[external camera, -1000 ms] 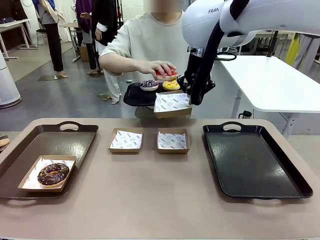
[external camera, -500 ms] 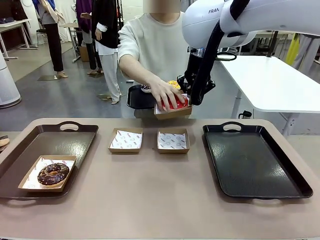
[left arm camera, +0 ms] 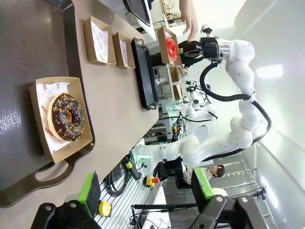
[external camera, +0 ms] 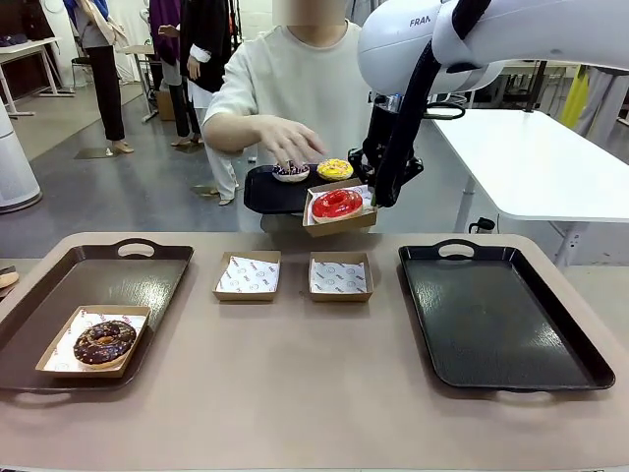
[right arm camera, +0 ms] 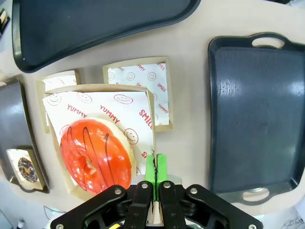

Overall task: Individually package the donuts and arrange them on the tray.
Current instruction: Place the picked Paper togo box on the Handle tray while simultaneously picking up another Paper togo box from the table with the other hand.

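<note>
White right arm, "FRAN" print 1 o'clock, black cable; black right gripper, green pads; person: cream short-sleeved tee.

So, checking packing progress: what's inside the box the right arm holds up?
A red donut lying on printed paper. The box floor beneath them is covered.

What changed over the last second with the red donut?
The person's hand brought the red donut down into the box held by the right gripper, let go and drew back. The gripper stayed shut on the box; the chocolate donut stayed put.
</note>
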Robot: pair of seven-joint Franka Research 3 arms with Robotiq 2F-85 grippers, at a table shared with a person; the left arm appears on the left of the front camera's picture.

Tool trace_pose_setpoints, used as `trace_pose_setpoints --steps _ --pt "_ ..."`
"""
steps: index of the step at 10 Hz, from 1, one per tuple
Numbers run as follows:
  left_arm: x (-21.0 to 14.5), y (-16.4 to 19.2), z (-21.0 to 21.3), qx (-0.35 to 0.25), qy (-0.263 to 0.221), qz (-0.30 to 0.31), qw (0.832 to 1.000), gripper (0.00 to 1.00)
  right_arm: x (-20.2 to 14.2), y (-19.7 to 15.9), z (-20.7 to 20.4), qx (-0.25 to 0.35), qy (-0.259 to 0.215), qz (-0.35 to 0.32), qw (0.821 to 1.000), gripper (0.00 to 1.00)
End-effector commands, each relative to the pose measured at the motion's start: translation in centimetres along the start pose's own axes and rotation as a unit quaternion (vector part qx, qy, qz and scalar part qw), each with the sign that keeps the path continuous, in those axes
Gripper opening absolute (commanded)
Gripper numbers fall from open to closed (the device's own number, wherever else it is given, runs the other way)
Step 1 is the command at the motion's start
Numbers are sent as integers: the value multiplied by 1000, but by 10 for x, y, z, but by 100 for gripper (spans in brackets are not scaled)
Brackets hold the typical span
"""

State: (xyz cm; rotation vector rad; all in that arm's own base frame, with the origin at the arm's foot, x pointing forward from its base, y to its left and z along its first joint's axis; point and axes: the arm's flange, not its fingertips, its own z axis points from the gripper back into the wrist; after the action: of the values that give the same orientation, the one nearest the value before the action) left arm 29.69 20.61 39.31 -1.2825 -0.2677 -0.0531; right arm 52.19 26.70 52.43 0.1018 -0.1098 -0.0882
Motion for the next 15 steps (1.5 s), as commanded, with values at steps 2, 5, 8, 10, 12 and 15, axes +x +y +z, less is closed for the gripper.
trace_pose_setpoints --steps 2,5,8,10,12,15 --pt "-1 -2 0 -8 -5 0 1000 100 -2 -1 -1 7 -4 -3 1000 0" --pt "-1 -2 0 -8 -5 0 1000 100 -2 -1 -1 7 -4 -3 1000 0" --pt "12 -11 -13 43 16 -18 999 100 -11 -14 11 6 14 26 1000 1" --pt "49 -57 -62 134 104 -46 984 100 -46 -65 51 12 44 37 998 1" --pt "87 -95 -116 192 155 -50 968 100 -79 -117 72 9 54 35 998 1" --pt "134 -123 -212 283 212 -73 933 100 -112 -187 48 -16 66 17 998 1"
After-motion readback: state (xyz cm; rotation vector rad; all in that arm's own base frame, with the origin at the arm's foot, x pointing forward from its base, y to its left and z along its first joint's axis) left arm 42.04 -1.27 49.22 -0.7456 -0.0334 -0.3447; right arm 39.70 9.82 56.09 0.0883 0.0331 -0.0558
